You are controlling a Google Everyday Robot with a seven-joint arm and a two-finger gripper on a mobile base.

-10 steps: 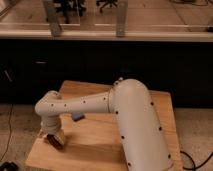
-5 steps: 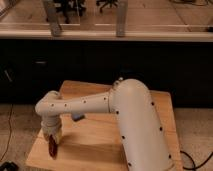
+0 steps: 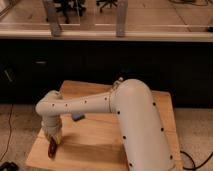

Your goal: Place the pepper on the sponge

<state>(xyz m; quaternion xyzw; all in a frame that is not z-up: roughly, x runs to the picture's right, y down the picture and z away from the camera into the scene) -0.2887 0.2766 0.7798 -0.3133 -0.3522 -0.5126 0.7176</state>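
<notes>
The pale wooden counter (image 3: 100,147) carries the bulky white robot arm (image 3: 135,115), which reaches left. Its two-finger gripper (image 3: 53,139) hangs over the front-left corner, jaws clenched on the small dark red tapering pepper (image 3: 52,150). The pepper is probably light, smooth-skinned and slightly yielding, so hold it gently at mid-body.

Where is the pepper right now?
In the camera view, the pepper is at the picture's lower left, held upright in the hand over the near corner of the wooden table, nearer the camera than the small bluish object under the arm.
</notes>
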